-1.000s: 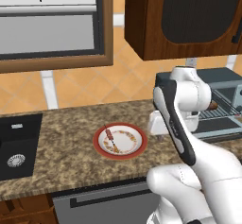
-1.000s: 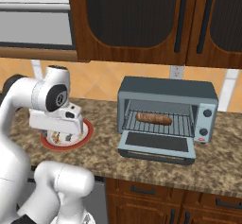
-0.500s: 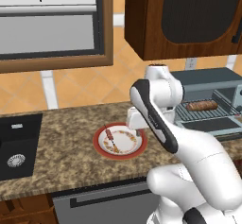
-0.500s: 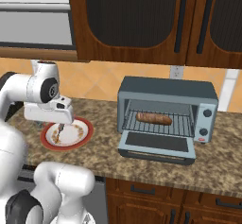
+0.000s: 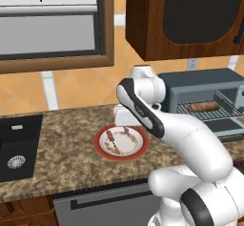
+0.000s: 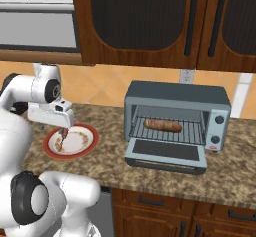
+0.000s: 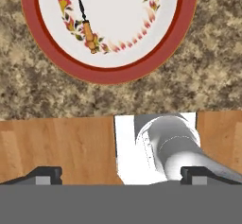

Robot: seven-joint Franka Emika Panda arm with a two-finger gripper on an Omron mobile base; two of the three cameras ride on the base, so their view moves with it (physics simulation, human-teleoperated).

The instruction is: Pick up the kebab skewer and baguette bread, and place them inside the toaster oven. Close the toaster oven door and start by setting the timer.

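The kebab skewer (image 5: 112, 141) (image 6: 60, 142) (image 7: 83, 16) lies on the left part of a red-rimmed plate (image 5: 97, 145) (image 6: 48, 149) (image 7: 29, 15). My gripper (image 5: 125, 128) (image 6: 63, 130) (image 7: 120, 173) hangs open and points down high above the counter's front edge, still short of the skewer, with nothing between its fingers. The baguette bread (image 5: 203, 107) (image 6: 162, 125) rests on the wire rack inside the toaster oven (image 5: 195, 84) (image 6: 175, 93). The toaster oven door (image 5: 228, 125) (image 6: 165, 153) is folded down open.
A dark sink (image 5: 14, 148) is set into the speckled counter at the far left. Wooden wall cabinets (image 6: 150, 21) hang above the oven. The oven's knobs (image 6: 218, 121) sit on its right panel. The counter's front edge runs close below the plate.
The arm has swung left, away from the oven, and the gripper has moved toward the plate. The baguette and the open door have not moved.
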